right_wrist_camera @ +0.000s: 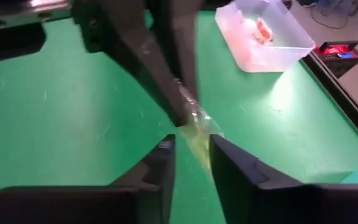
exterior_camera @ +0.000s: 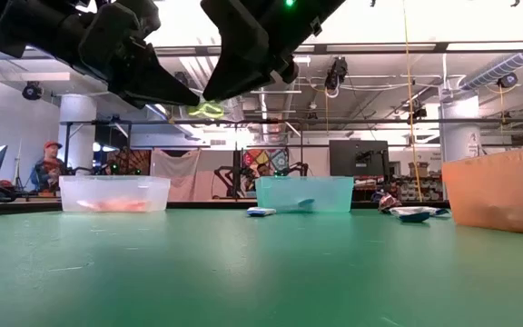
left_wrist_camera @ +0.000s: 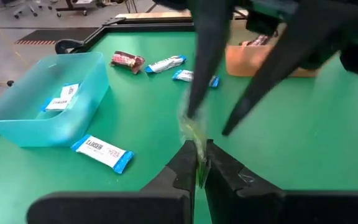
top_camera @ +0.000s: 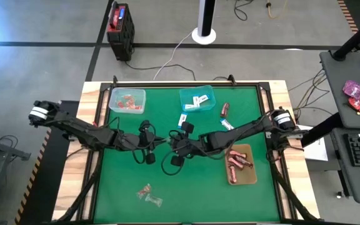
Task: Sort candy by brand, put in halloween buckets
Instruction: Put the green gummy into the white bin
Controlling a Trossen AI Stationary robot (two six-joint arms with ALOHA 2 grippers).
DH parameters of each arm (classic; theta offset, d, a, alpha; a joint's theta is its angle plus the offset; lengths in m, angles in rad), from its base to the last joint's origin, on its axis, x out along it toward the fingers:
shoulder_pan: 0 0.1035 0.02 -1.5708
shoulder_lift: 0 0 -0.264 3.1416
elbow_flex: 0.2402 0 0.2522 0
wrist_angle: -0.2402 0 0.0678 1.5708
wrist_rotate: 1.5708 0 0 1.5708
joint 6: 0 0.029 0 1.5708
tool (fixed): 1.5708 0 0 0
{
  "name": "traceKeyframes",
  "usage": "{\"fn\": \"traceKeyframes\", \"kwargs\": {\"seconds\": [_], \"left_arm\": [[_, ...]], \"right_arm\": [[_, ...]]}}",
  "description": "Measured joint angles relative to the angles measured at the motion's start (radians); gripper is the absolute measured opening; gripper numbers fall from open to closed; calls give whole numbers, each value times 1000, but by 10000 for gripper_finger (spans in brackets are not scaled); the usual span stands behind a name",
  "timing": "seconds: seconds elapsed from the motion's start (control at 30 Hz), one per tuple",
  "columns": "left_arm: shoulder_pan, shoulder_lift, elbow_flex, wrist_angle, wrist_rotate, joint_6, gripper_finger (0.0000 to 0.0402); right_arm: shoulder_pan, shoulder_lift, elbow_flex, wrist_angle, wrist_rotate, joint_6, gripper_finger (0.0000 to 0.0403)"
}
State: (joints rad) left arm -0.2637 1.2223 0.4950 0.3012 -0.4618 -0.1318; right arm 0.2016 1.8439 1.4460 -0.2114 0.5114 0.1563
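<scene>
The left gripper (left_wrist_camera: 199,163) had its jaws pinched nearly together on a clear wrapper (left_wrist_camera: 194,134), which rose out from between them. The right gripper (right_wrist_camera: 192,163) met it tip to tip above the middle of the green surface (top_camera: 167,187); its jaws stood a little apart with the same clear wrapper (right_wrist_camera: 197,127) lying in the gap, and I could not tell whether they touched it. Just beyond the left jaws lay a white-and-blue packet (left_wrist_camera: 103,152) on the surface, and past that the teal bucket (left_wrist_camera: 17,121) holding more such packets. Farther out sat a red-brown bar (left_wrist_camera: 128,60) and the amber tray (top_camera: 253,178). Beyond the right jaws stood the clear bucket (right_wrist_camera: 278,53) with red-pink sweets inside. Two clear twists (top_camera: 149,195) lay well apart from both grippers.
</scene>
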Motion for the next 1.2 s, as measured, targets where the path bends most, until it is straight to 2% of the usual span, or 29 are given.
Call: {"fn": "traceKeyframes", "kwargs": {"seconds": [0.1,0.2,0.4,0.5,0.57,0.63,0.7,0.83,0.9,1.03,1.2], "left_arm": [[12,-34,0,-51,-23,-5,1],[42,-88,27,-216,-84,-29,1],[194,-154,214,-835,-177,-175,0],[331,-150,303,-1106,-183,-219,0],[446,-147,336,-1207,-180,-198,0],[578,-142,353,-1217,-146,-113,0],[713,-138,357,-1187,-63,0,0],[960,-107,355,-1114,222,204,0],[1047,-82,355,-1111,312,255,0],[1139,-31,355,-1108,348,318,0],[1147,25,355,-1093,349,332,0]], "right_arm": [[-15,-32,0,-20,3,2,129],[-30,-76,0,-39,13,12,155],[-50,-148,0,-114,14,51,183],[-54,-170,0,-154,14,55,187],[-54,-175,0,-161,14,56,187],[-54,-175,0,-166,13,56,187],[-54,-175,0,-176,13,66,188],[-54,-175,0,-213,13,81,186],[-54,-175,0,-222,12,88,185],[-54,-175,0,-253,12,106,187],[-63,-175,0,-265,11,144,191]]}}
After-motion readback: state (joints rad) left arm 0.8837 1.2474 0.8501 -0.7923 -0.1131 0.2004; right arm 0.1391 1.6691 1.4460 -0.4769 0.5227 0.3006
